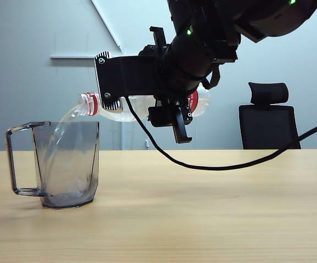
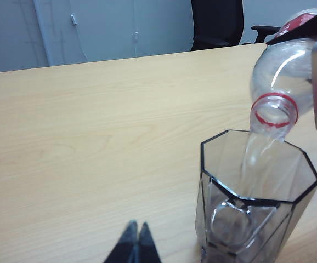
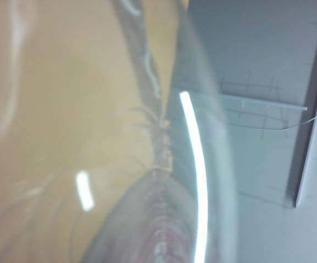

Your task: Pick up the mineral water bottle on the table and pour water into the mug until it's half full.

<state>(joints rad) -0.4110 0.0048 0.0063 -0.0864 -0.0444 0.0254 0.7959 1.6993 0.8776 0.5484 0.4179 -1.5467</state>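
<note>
The mineral water bottle (image 1: 114,112) lies nearly level in the air, uncapped, its red-ringed mouth over the mug's rim. My right gripper (image 1: 114,87) is shut on its clear body. A thin stream of water (image 1: 60,129) curves down into the smoky-grey mug (image 1: 65,164), which stands on the table (image 1: 202,208) with a shallow layer of water at its base. The left wrist view shows the bottle (image 2: 282,71) pouring water (image 2: 254,153) into the mug (image 2: 254,219); my left gripper (image 2: 135,226) is shut and empty, low beside the mug. The right wrist view is filled by the blurred bottle (image 3: 164,164).
A black cable (image 1: 219,167) hangs from the right arm and sags through the air above the table, rising to the right. A black office chair (image 1: 268,115) stands behind the table's far edge. Pale walls lie beyond.
</note>
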